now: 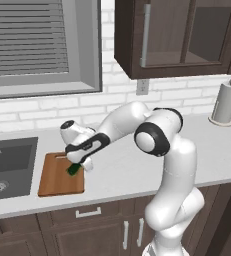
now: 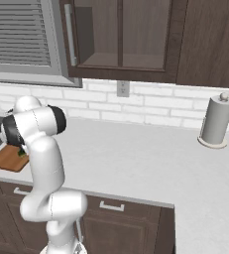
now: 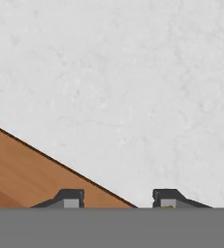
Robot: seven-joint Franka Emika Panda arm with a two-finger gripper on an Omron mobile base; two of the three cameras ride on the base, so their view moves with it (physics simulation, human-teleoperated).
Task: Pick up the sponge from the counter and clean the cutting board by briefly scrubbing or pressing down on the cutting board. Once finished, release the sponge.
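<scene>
The reddish-brown cutting board [image 1: 57, 181] lies on the light counter [image 1: 127, 170] just right of the sink. The small dark green sponge [image 1: 73, 170] sits tilted at the board's right edge, between the fingers of my gripper [image 1: 77, 167], which is still open. From the right base view the arm hides most of the hand; a corner of the cutting board [image 2: 7, 158] and a bit of the green sponge [image 2: 22, 153] peek out. The hand view looks down on the board's edge [image 3: 26, 174] and bare counter [image 3: 133, 72], with both fingertips [image 3: 70, 197] apart at the bottom.
A dark grey sink basin [image 1: 9, 165] lies left of the board. A paper towel roll [image 1: 226, 102] stands at the back right of the counter, also the paper towel roll [image 2: 216, 121]. Dark wall cabinets [image 1: 177, 35] hang overhead; a shuttered window [image 1: 37, 45] is behind the sink.
</scene>
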